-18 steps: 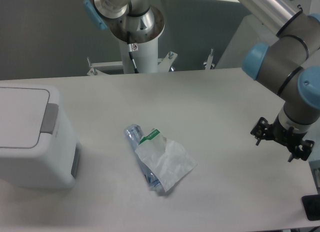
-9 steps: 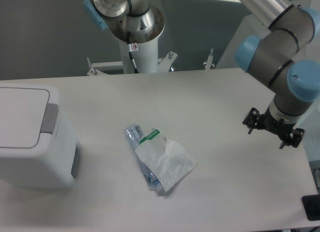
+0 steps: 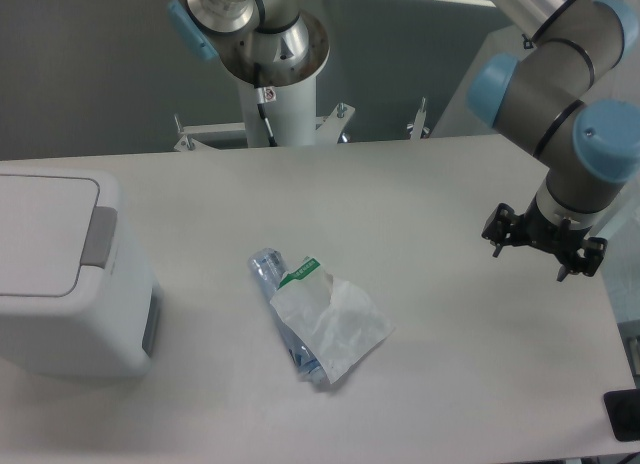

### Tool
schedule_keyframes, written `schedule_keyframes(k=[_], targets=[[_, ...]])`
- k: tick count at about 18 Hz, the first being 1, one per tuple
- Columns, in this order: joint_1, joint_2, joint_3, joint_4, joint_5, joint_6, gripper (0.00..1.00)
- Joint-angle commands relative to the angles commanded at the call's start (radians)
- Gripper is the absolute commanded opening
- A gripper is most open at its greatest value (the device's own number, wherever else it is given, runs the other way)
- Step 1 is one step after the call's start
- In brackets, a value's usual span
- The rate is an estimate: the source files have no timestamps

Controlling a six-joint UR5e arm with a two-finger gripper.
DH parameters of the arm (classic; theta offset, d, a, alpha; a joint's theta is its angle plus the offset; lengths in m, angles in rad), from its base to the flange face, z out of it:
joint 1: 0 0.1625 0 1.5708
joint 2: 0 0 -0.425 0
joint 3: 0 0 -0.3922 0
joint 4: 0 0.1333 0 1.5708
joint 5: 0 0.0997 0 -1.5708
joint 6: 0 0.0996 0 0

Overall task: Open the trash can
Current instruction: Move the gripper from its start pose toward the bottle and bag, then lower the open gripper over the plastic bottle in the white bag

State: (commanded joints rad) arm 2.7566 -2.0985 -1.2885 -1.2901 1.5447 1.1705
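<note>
White plastic marks my target: the trash can (image 3: 62, 274) sits at the far left edge of the worktop (image 3: 420, 194), flat lid down, grey push tab (image 3: 98, 237) untouched. My fingers (image 3: 542, 246) have drifted up and a little leftward over the last second — away from the right edge, toward the middle — which I judge to be the start of the long crossing to the bin. They hang spread apart above the surface, gripping nothing. Between us lies a crumpled clear bottle (image 3: 315, 319) with a green-and-white wrapper lying over it, well apart from both. The worktop is pale and matte; behind it stand a white pedestal (image 3: 285, 104) and a dark grey wall — nothing opened yet.
</note>
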Motion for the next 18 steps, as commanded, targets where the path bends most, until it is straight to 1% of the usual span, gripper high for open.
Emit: schedule_keyframes(k=[2,4,8,10,11,12,14,15,16,18], targets=[[-0.006,-0.009,-0.002,0.023,-0.002,-0.075,1.00],[-0.026,-0.009,0.001,0.046,-0.030,-0.155,1.00],[-0.051,0.005,0.001,0.052,-0.148,-0.232,1.00],[-0.074,0.026,0.005,0.063,-0.153,-0.329,1.00],[-0.093,0.029,0.012,0.080,-0.153,-0.372,1.00],[-0.116,0.031,0.006,0.086,-0.152,-0.408,1.00],[-0.150,0.047,-0.005,0.086,-0.156,-0.439,1.00],[-0.172,0.067,-0.011,0.084,-0.158,-0.462,1.00],[-0.196,0.072,-0.014,0.083,-0.160,-0.498,1.00],[-0.241,0.103,-0.017,0.080,-0.153,-0.545,1.00]])
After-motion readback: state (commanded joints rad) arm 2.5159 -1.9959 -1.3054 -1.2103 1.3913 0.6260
